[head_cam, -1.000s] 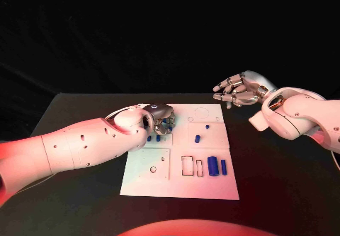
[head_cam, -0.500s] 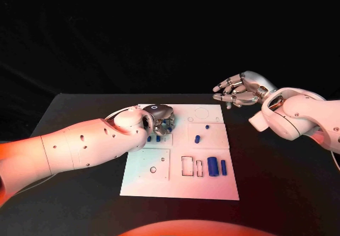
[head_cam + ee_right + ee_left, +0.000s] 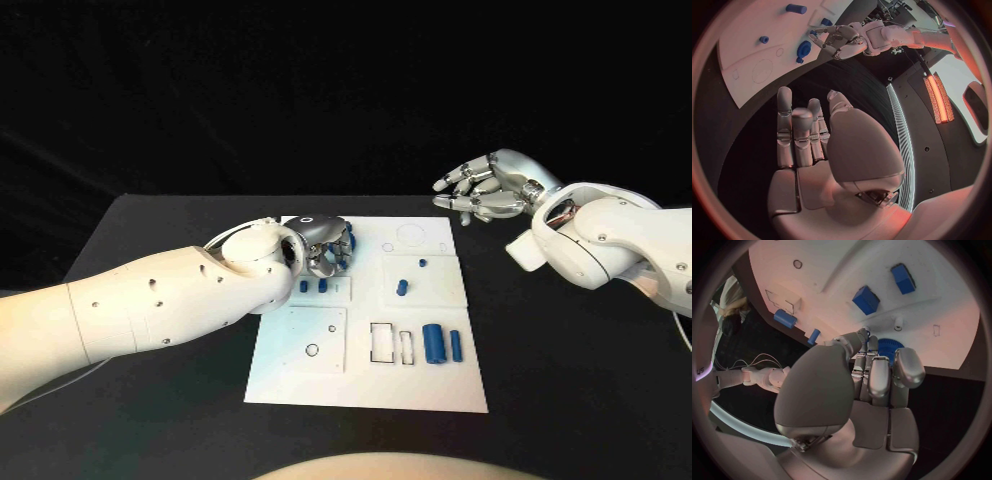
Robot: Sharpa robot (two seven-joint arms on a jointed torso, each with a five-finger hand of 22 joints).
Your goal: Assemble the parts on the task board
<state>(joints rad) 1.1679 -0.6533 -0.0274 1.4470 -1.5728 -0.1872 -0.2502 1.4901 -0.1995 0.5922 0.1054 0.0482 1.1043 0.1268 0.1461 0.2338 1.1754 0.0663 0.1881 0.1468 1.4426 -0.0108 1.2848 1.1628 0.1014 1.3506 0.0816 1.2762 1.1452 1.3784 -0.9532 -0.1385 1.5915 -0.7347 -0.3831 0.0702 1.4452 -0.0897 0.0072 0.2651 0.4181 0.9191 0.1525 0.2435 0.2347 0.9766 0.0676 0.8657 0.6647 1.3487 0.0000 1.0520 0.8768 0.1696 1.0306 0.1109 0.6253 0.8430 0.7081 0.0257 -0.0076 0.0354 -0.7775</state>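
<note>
The white task board [image 3: 296, 380] lies mid-table. My left hand [image 3: 320, 245] is over its far left corner, its fingers [image 3: 869, 365] and thumb pinching a small blue piece beside a blue gear [image 3: 891, 347] that sits low against the board [image 3: 942, 305]. The right wrist view shows the same gear [image 3: 804, 49] under the left hand [image 3: 839, 40]. My right hand [image 3: 488, 188] hovers past the board's far right corner, fingers [image 3: 798, 132] apart and holding nothing. Two small blue blocks [image 3: 313, 285] lie just near of the left hand. A small blue peg [image 3: 421, 262] and a blue piece [image 3: 402, 285] occupy the middle right panel.
A thick blue cylinder [image 3: 434, 341] and a thinner one [image 3: 456, 343] lie on the near right of the board, beside two rectangular slots [image 3: 381, 340]. A round outline [image 3: 411, 236] marks the far right panel. Black table [image 3: 577, 380] surrounds the board.
</note>
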